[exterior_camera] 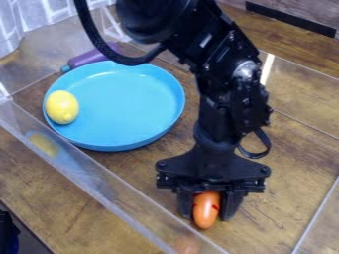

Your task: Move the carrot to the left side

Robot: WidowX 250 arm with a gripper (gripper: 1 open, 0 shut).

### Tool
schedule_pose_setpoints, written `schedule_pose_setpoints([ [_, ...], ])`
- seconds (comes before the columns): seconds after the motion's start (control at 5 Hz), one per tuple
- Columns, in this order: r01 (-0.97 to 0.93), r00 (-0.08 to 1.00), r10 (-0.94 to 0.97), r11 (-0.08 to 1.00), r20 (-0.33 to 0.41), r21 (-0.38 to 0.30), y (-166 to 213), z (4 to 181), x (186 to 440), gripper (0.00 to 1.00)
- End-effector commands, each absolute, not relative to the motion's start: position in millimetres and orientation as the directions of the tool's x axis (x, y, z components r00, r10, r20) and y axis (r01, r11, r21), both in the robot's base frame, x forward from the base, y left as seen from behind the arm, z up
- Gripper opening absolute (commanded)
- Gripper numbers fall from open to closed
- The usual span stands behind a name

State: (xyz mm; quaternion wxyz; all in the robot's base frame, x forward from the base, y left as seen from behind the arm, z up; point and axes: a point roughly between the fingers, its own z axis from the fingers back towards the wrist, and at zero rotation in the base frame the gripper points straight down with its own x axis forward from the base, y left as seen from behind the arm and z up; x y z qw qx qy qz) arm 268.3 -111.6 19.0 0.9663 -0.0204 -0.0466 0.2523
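Note:
The orange carrot [205, 209] sits low on the wooden table near the front edge, right of the blue plate. My black gripper [208, 201] comes straight down over it with its jaws shut on the carrot, so only the carrot's lower orange part shows between the fingers. Its green top is hidden by the gripper. The arm rises from there toward the upper left of the view.
A blue plate [133, 109] lies at left centre with a yellow lemon [61, 106] on its left part. A purple toy [95, 53] peeks out behind the plate, under the arm. A clear plastic wall [79, 164] runs along the front left.

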Motion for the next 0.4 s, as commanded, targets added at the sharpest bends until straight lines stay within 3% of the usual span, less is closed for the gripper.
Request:
schedule_pose_setpoints([
  [0.0,-0.499,0.855,0.505,0.863,0.113,-0.084,-109,40.4,266,0.00],
  [0.2,-0.518,0.843,0.524,0.852,0.125,-0.081,-105,52.8,259,0.00],
])
